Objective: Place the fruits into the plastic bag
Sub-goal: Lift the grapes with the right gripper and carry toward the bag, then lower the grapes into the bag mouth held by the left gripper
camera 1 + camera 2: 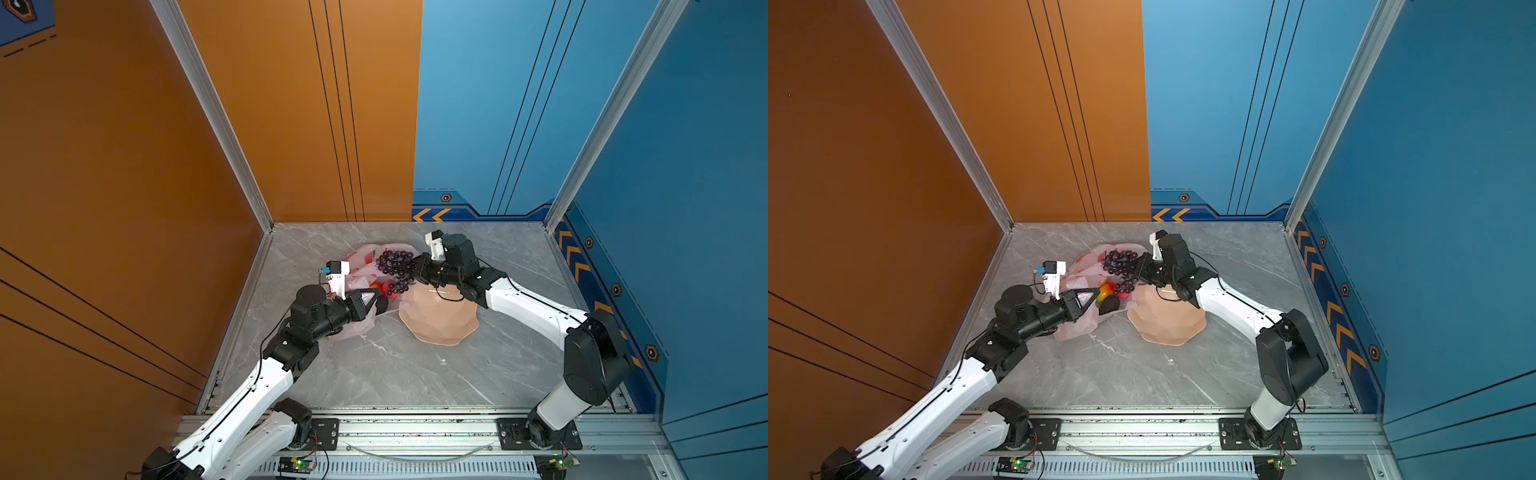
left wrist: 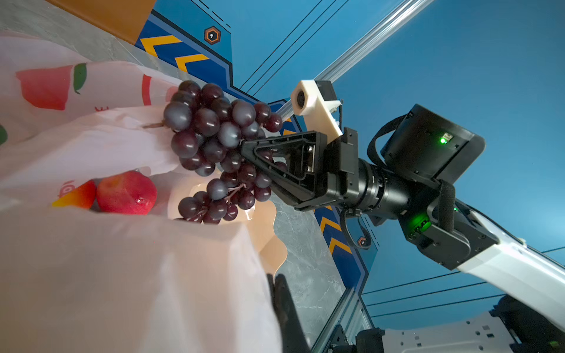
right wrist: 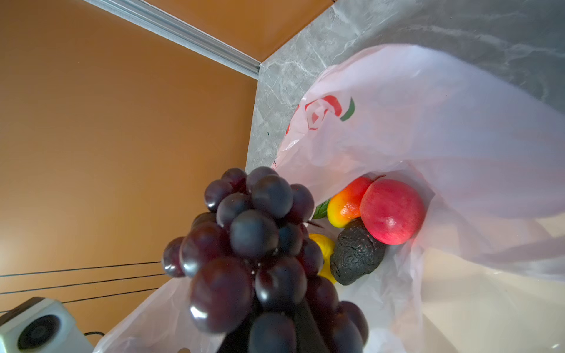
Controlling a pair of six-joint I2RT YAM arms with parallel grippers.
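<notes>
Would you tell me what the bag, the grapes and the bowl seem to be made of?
The bag looks like thin plastic film: translucent, pale pink, crinkled, printed. The grapes seem moulded plastic or rubber: glossy purple balls with sharp highlights. The bowl looks like smooth peach plastic, possibly ceramic: faceted, with soft sheen.

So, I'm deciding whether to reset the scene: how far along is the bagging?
Nearly done. Already in the plastic bag: red apple, mango, avocado and a yellow piece. In hand: the right gripper holds the grape bunch at the mouth, which the left gripper pinches open. Remaining: release the bunch inside. The peach bowl shows no fruit where visible.
</notes>
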